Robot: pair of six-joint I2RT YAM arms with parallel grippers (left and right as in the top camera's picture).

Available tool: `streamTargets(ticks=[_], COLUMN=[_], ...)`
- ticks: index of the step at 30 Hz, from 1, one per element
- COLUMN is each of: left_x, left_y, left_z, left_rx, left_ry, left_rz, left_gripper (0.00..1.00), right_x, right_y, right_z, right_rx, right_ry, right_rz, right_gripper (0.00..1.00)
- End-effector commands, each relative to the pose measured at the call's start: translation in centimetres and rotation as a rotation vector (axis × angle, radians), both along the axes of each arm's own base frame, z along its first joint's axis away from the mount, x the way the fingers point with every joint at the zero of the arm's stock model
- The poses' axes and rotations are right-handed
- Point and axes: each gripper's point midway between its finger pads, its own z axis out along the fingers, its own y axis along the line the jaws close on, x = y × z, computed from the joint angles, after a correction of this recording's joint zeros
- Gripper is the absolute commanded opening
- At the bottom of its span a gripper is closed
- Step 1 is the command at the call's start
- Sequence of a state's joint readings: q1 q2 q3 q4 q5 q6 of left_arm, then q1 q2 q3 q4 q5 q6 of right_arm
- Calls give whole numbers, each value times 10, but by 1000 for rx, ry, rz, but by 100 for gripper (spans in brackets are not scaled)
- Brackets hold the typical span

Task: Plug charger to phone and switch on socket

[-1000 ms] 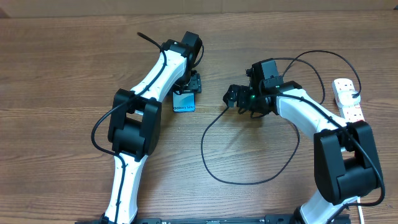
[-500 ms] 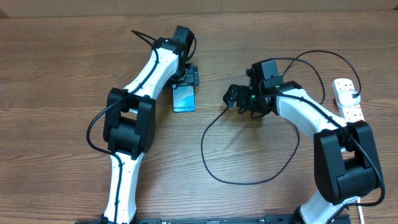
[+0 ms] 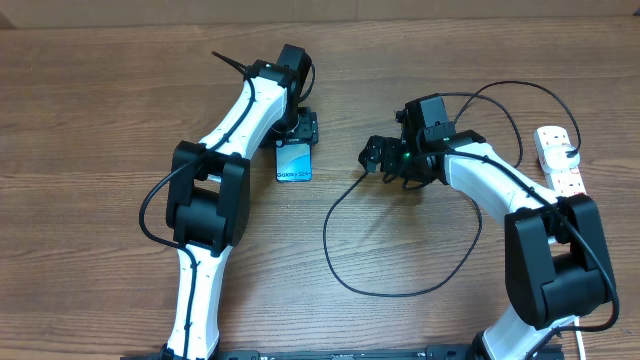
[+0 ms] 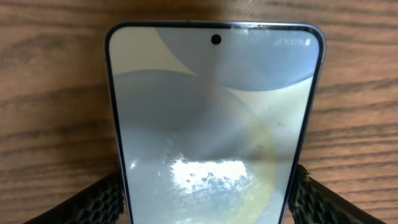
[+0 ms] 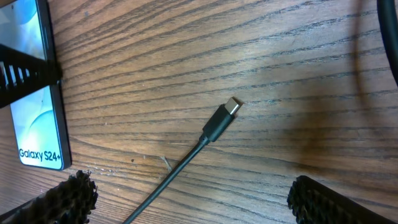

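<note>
Charger point(image 5: 214, 127), thin black looped cable: pinch squarely behind its tip with wide-open empty right gripper point(image 5: 194, 198), left gripper point(image 4: 205, 202) flanking slim blue-screened phone point(image 4: 214, 112), hold unclear

I see a brown wood-grain surface point(image 3: 100, 120) filling my overhead frame. A paler strip point(image 3: 450, 8) runs along the top edge.

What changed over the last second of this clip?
The left gripper shifted slightly toward the far side of the table, uncovering more of the phone; its fingers flank the phone. The right gripper, charger and socket stayed put.
</note>
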State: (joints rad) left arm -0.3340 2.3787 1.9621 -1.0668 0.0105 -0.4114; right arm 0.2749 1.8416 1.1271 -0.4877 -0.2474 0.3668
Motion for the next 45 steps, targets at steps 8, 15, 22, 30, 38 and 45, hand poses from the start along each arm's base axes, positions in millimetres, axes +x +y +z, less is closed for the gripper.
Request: streamTargets(ticks=[8, 15, 22, 30, 38, 45], left_x=[-6, -3, 2, -2, -1, -6], left_y=[26, 19, 17, 19, 17, 14], left_z=[11, 10, 11, -2, -12, -12], left_rx=[93, 45, 39, 49, 43, 21], left_ry=[9, 4, -15, 13, 21, 47], left_rz=[51, 38, 38, 34, 14, -30], left_gripper=[87, 87, 86, 88, 100, 89], right_x=[5, 5, 5, 5, 5, 5], right_y=[1, 0, 0, 0, 0, 0], right_z=[3, 3, 3, 3, 3, 3], right_rx=[5, 4, 4, 4, 4, 4], right_ry=[-13, -13, -13, -13, -13, -13], right_rz=[-9, -9, -9, -9, -9, -9], right_gripper=[100, 100, 100, 100, 100, 100])
